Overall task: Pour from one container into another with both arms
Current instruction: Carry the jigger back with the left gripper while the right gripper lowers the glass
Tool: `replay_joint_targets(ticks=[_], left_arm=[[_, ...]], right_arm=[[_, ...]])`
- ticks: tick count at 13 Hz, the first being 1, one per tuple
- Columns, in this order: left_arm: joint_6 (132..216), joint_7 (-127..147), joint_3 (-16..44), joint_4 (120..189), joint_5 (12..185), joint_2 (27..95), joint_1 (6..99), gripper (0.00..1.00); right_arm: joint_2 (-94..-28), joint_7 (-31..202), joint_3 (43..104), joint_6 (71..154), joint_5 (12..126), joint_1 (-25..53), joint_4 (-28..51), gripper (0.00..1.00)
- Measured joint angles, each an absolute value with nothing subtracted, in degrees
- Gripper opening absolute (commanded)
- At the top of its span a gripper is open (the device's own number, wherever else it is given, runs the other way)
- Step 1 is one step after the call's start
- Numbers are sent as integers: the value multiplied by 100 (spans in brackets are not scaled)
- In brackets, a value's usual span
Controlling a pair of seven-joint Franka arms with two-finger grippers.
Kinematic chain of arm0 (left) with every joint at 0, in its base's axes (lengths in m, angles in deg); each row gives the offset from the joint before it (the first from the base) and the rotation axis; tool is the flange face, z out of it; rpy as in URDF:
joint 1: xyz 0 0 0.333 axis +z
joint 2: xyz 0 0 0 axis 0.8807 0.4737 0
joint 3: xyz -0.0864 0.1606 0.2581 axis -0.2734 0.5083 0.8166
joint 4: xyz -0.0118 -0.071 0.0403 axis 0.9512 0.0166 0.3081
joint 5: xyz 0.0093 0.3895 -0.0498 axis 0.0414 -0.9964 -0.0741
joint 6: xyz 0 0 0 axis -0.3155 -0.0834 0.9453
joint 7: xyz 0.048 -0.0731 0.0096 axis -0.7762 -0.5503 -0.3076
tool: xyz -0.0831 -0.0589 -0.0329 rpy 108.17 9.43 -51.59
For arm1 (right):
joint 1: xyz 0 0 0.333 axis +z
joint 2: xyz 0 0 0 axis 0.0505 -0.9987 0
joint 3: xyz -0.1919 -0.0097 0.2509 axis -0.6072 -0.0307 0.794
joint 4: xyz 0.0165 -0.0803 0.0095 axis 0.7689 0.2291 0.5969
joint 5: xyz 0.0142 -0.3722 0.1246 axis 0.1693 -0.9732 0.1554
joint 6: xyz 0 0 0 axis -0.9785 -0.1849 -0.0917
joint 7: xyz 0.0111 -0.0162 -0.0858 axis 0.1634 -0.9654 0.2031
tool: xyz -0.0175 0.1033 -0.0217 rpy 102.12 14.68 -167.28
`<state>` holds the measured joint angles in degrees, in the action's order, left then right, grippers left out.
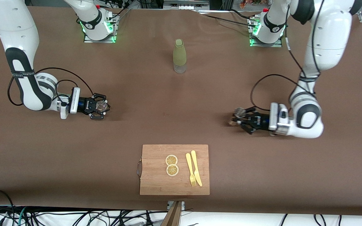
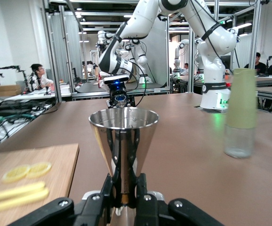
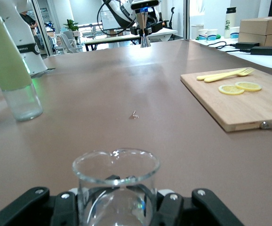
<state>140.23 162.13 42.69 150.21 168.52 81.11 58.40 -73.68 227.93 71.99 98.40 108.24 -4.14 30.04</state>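
While my right jaws clasp the thin, breakable glass cup around its wall, my left jaws pinch the slick, light jigger at its waist, both low over the counter, well apart.

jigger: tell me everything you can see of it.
The jigger is small, polished silver metal, hourglass-shaped, with a wide round rim over a narrow waist. It stands upright, and the left gripper is shut on its waist and lower cone. It is at the left arm's end of the table; it doesn't touch the table.
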Motion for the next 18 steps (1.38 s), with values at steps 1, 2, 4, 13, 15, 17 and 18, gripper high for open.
replay_joint_targets(ticks=[1, 2, 4, 13, 15, 17, 18], left_arm=[[13866, 16222, 4363, 15100, 16755, 8112, 6056, 0], [13756, 16260, 4420, 15181, 16669, 8111, 6262, 0], [13676, 16464, 4469, 15319, 16451, 8112, 6619, 0], [13308, 17356, 4929, 15602, 15909, 8253, 7443, 0], [13305, 17433, 4931, 15609, 15909, 8379, 7524, 0], [13305, 17481, 4949, 15610, 15909, 8478, 7564, 0], [13305, 17499, 4965, 15609, 15909, 8521, 7571, 0]], right_arm=[[-7479, 22896, 7200, 9674, 10828, -467, 2923, 3], [-7588, 22972, 7198, 9463, 10830, -535, 2808, 2], [-7727, 23016, 7198, 9222, 10831, -627, 2624, 2], [-7765, 23071, 7206, 9145, 10831, -647, 2544, 2], [-7854, 23211, 7205, 9174, 10860, -647, 2530, 3], [-8085, 23461, 7207, 9195, 11035, -646, 2474, 3], [-8230, 23584, 7211, 9211, 11133, -644, 2434, 3]])
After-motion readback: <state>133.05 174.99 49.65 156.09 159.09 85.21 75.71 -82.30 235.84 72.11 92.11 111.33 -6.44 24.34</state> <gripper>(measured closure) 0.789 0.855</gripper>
